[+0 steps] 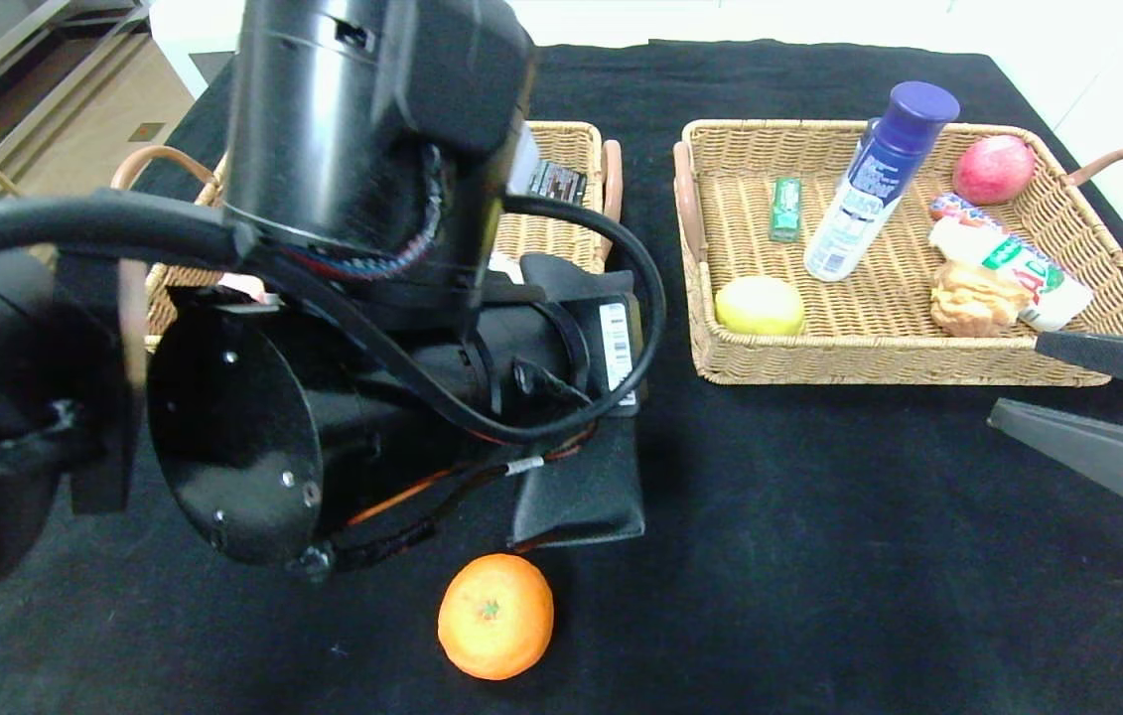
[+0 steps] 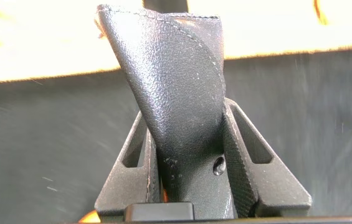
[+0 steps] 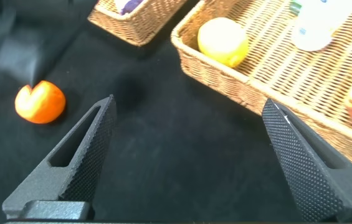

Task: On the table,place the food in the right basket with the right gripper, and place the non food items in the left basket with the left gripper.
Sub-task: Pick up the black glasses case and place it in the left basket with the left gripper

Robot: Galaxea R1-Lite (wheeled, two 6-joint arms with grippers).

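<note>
Looming at nine o'clock, the left end effector pinches the black pouch, raised off the counter toward the left basket. At six o'clock the orange waits. At three o'clock the right end effector hangs spread beside the right basket.

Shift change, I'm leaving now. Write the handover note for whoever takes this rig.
Left end effector: shut on the black pouch, held above the table in front of the left basket.
Right end effector: open, empty, hovering near the right basket's front edge.
Done: right basket holds the blue-capped bottle, bun, a red apple, a yellow fruit and packets.
Left: drop the pouch in the left basket; right end effector takes the orange, lying on the table, to the right basket. The arm hides most of the left basket.
</note>
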